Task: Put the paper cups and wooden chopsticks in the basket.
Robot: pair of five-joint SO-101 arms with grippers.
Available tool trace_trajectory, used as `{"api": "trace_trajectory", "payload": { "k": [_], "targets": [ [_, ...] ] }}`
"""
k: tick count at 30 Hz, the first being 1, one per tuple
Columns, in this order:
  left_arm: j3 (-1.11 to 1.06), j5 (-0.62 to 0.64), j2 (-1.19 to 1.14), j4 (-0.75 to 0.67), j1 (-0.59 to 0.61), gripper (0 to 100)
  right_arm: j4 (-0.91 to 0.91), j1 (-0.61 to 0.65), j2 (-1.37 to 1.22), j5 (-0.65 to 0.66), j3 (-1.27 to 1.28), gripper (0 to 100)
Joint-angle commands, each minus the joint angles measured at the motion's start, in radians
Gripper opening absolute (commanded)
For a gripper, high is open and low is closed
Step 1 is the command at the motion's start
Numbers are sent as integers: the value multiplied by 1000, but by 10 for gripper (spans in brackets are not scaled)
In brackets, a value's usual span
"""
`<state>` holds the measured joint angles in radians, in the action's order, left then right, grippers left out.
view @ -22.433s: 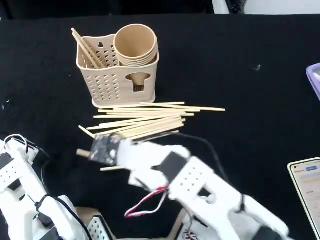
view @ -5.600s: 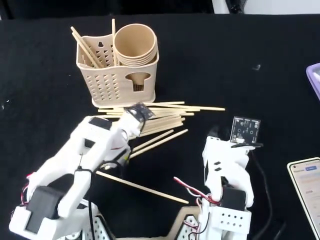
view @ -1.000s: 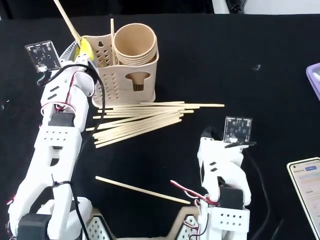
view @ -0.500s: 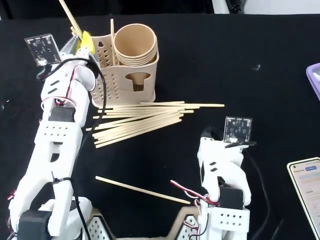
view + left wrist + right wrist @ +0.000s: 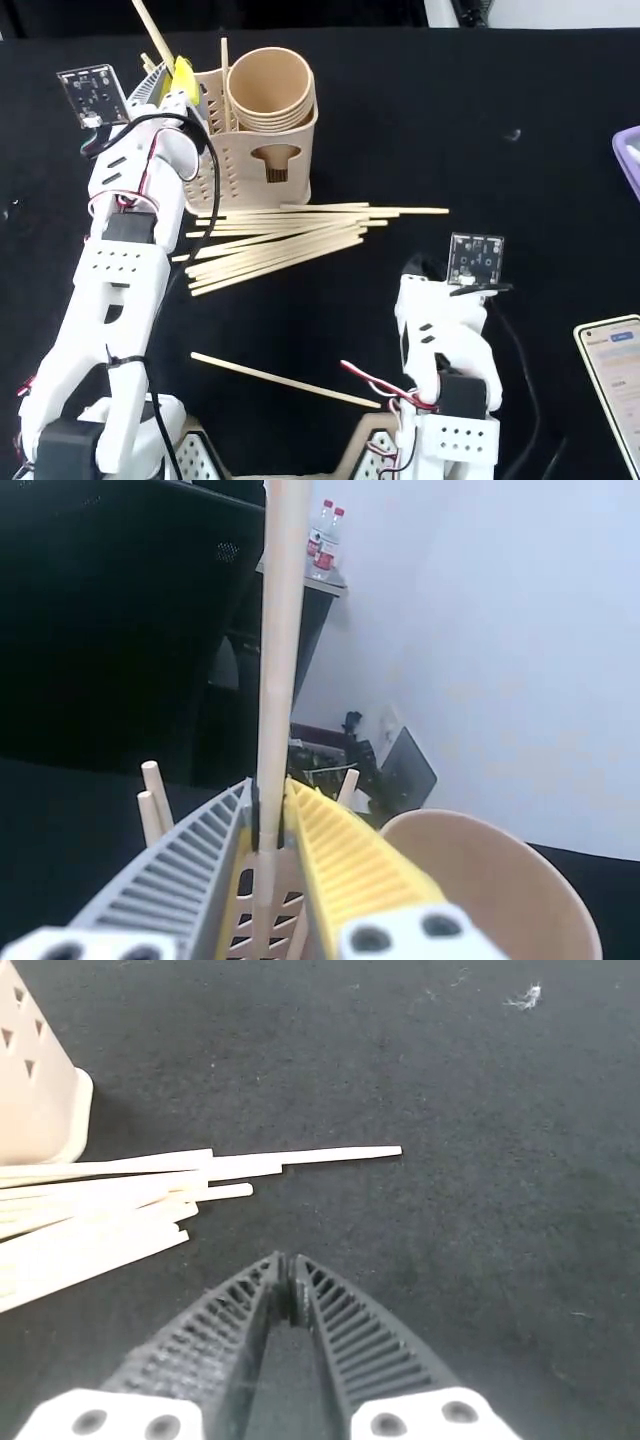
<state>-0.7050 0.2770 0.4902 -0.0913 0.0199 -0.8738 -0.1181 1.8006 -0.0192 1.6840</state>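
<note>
A beige perforated basket (image 5: 255, 170) stands at the back left of the black table, with stacked paper cups (image 5: 271, 88) in its right half and a few chopsticks upright in its left half. My left gripper (image 5: 170, 82) hovers at the basket's left rim, shut on a wooden chopstick (image 5: 152, 32) that points up and away; the stick (image 5: 280, 650) rises between the grey and yellow fingers (image 5: 335, 855). A heap of chopsticks (image 5: 290, 240) lies in front of the basket, and one stray stick (image 5: 285, 380) lies nearer me. My right gripper (image 5: 290, 1295) rests shut and empty over the cloth by the heap's end (image 5: 300, 1160).
A phone (image 5: 612, 375) lies at the right edge of the table and a purple object (image 5: 630, 155) shows at the far right. The black cloth to the right of the heap is bare. The basket's corner (image 5: 35, 1090) appears in the right wrist view.
The left arm has lifted the chopstick and carried it to the basket's left rim. The right arm has moved to the right.
</note>
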Motion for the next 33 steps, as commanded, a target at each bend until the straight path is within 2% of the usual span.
{"api": "trace_trajectory", "payload": {
  "k": [1, 3, 9, 12, 17, 33],
  "targets": [
    [7, 5, 8, 2, -8, 33, 25, 8, 93, 11, -15, 15],
    [-16, -11, 8, 2, -10, 33, 25, 8, 93, 11, -15, 15],
    [-87, -178, 8, 2, -15, 33, 25, 8, 93, 11, -15, 15],
    [-116, -181, 8, 2, -12, 37, 25, 8, 93, 11, -15, 15],
    [-139, -176, 8, 3, -15, 161, 25, 8, 93, 11, -15, 15],
    [-24, -176, 18, 2, -15, 145, 25, 8, 93, 11, -13, 15]
  ]
}}
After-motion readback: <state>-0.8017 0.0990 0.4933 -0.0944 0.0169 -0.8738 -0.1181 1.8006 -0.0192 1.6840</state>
